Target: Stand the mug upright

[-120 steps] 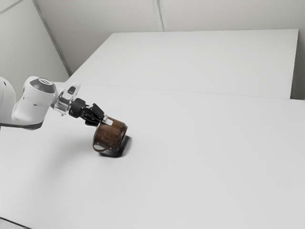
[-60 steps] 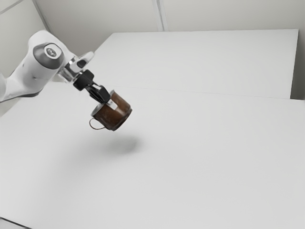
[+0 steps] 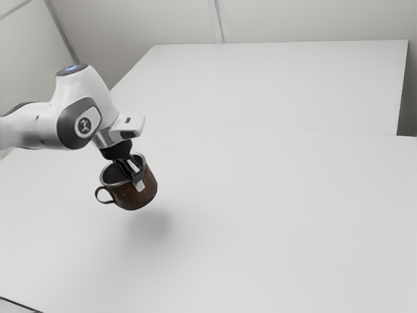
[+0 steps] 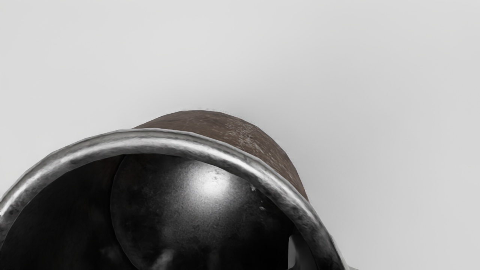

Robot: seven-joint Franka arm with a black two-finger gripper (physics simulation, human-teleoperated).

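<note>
The mug (image 4: 262, 150) gapes at the camera (dark inside).

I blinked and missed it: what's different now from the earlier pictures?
Since the first picture, the mug has risen higher above the table, shifted toward the exterior view's left and turned its mouth more upward, though it still tilts. The tool now points more steeply down. Its hold on the mug's wall stayed.

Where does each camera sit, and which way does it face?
Exterior view: at the arm's side, looking down across the table; arm and gripper show.
Wrist view: at the arm's end, looking into the mug toward the table; a fingertip shows inside the rim.
Both share the mug, held tilted above the table.
</note>
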